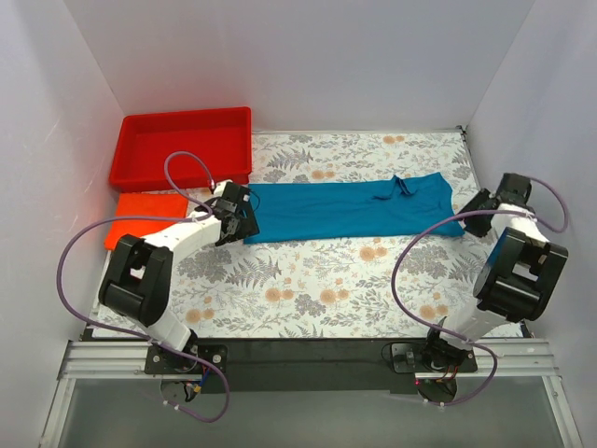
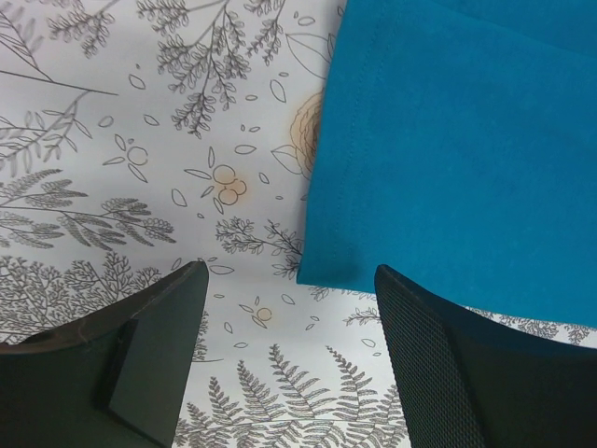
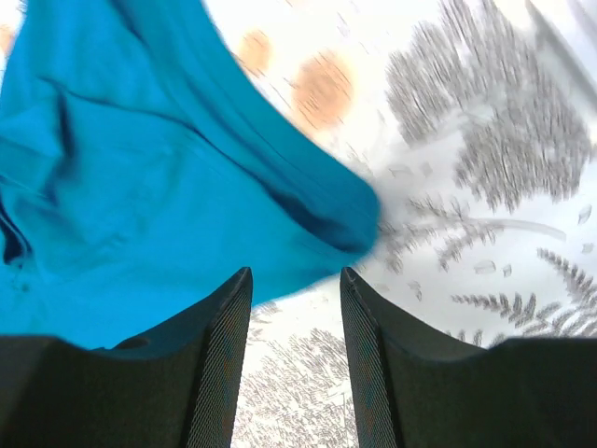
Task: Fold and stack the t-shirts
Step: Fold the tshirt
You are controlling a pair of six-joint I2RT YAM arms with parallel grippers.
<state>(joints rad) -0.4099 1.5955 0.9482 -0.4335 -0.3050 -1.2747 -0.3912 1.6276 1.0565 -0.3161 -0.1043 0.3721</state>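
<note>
A teal-blue t-shirt [image 1: 354,210] lies folded into a long strip across the middle of the floral table. An orange-red t-shirt [image 1: 145,215] lies folded flat at the far left, below the tray. My left gripper [image 1: 244,222] hovers at the teal strip's left end; in the left wrist view it [image 2: 291,280] is open, with the shirt's corner [image 2: 448,159] just ahead of its fingers and nothing between them. My right gripper [image 1: 469,217] sits at the strip's right end; in the right wrist view it [image 3: 296,280] is open over the teal shirt's edge, with some floral table showing between its fingers.
A red plastic tray [image 1: 131,168] stands at the back left, next to the orange-red shirt. White walls close in the table on three sides. Purple cables loop from both arms. A black rail [image 1: 308,353] runs along the near edge.
</note>
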